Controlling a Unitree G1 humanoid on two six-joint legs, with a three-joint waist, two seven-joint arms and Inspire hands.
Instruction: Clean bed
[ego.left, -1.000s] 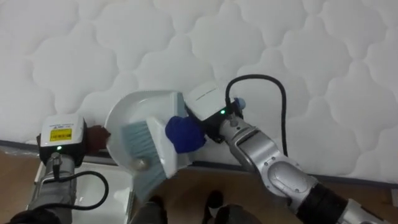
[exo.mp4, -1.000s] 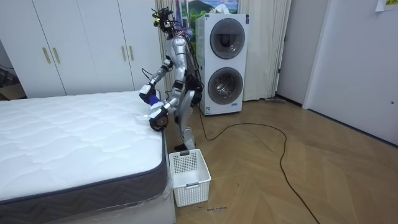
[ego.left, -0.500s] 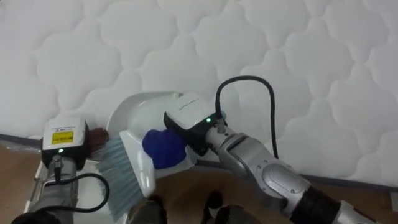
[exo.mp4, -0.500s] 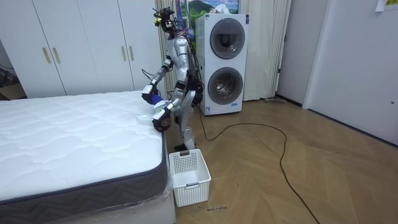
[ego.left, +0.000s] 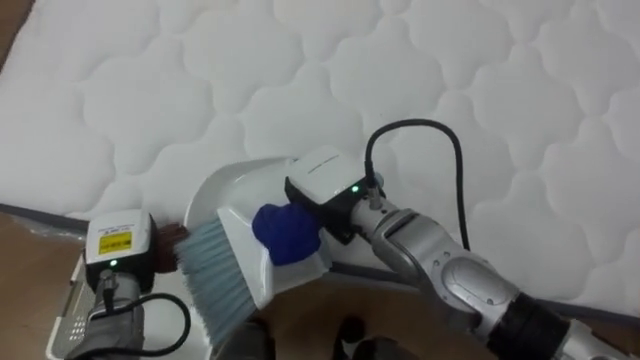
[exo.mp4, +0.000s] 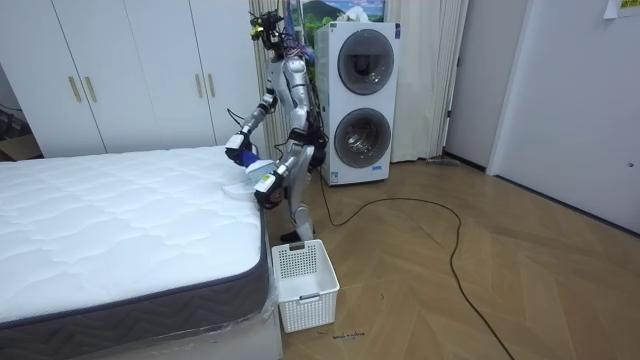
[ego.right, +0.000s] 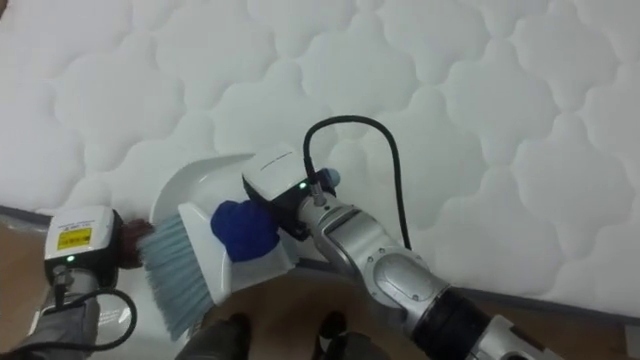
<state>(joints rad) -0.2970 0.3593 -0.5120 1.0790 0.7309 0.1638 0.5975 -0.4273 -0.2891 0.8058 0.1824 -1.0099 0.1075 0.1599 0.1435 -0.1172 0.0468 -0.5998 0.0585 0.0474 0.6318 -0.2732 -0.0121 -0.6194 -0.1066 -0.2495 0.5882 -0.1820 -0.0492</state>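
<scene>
A white dustpan (ego.left: 238, 185) lies at the near edge of the white quilted mattress (ego.left: 450, 80), its open mouth toward my right hand. My right hand (ego.left: 335, 218) reaches across from the right and is shut on a brush (ego.left: 225, 275) with a white back, pale blue bristles and a blue grip. The bristles hang over the pan's near lip, past the bed's edge. My left hand (ego.left: 170, 243) shows dark at the pan's left rim and grips it. In the room view I stand at the bed's corner with both hands (exo.mp4: 262, 186) low over its edge.
A white slatted basket (exo.mp4: 305, 283) stands on the wooden floor by the bed's side, below my left arm (ego.left: 70, 325). Stacked washing machines (exo.mp4: 358, 100) and white wardrobes (exo.mp4: 130, 75) line the far wall. A dark cable (exo.mp4: 440, 250) crosses the floor.
The brush swept from the pan's middle down and toward me over its near lip. In the room view my left hand with the pan has shifted slightly. The head view shifted a little.
</scene>
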